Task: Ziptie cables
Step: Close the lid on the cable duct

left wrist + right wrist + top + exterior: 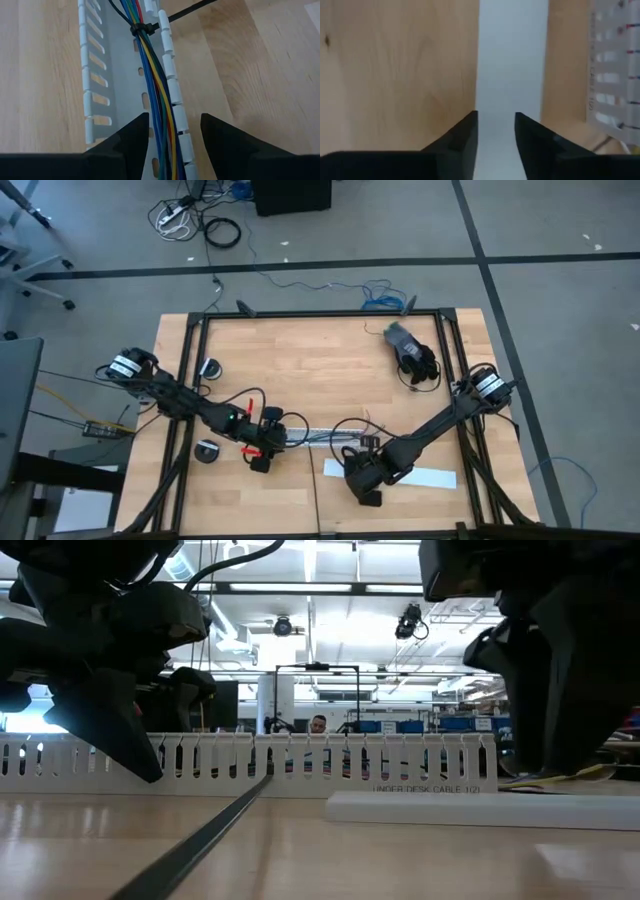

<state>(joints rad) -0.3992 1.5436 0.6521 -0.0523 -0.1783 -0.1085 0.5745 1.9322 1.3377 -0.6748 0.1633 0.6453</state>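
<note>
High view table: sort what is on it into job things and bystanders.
Job things:
- cables, bundled in the white slotted channel
- ziptie, looped round the bundle, tail across the wood
- left tool, straddling the cables

Bystanders:
- flat white cover strip under the right tool
- two round rolls
- dark clump at the far right

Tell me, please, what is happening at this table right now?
The robot is tying cables in a white slotted channel. A black ziptie is already looped around the bundle, its tail sticking out over the wood. The left gripper sits over the channel with its fingers either side of the wires and the channel's wall, not clearly clamped. The right gripper hovers over a flat white strip beside the channel, holding nothing visible.
</note>
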